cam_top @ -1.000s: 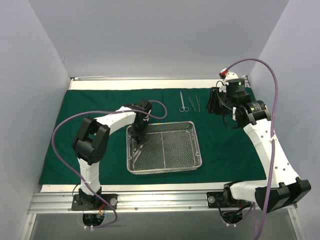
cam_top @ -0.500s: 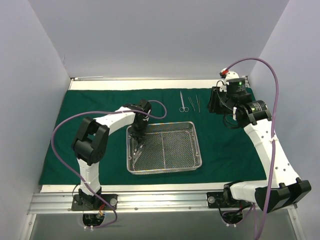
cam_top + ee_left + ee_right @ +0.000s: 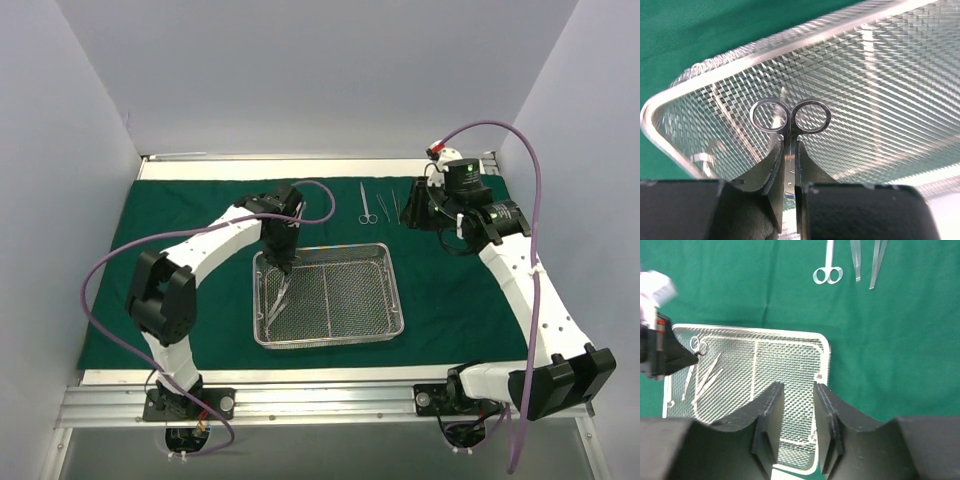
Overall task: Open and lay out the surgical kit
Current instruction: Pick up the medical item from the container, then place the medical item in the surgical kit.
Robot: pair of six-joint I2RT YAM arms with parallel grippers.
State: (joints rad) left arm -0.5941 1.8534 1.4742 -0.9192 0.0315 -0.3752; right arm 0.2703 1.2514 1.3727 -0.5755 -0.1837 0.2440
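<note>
The dark green cloth (image 3: pixel 170 220) lies spread flat with the silver wire-mesh tray (image 3: pixel 330 343) on its middle. My left gripper (image 3: pixel 285 262) hangs over the tray's far left corner, shut on a pair of small steel scissors (image 3: pixel 790 118) whose ring handles stick out past the fingertips (image 3: pixel 771 159). More thin steel tools (image 3: pixel 705 380) lie in the tray's left part. One pair of scissors (image 3: pixel 367 206) and two tweezers (image 3: pixel 391 204) lie in a row on the cloth behind the tray. My right gripper (image 3: pixel 797 386) stands open and empty at the back right.
The cloth covers nearly the whole table between grey side walls; a bare white strip (image 3: pixel 300 167) runs along its far edge. The right arm's purple cable (image 3: pixel 535 230) arcs over the right side. Green cloth (image 3: pixel 890 340) shows to the tray's right.
The left gripper has closed on the scissors in the tray's far left corner, and that arm has stretched out. The right gripper has shifted slightly left toward the laid-out tools.
</note>
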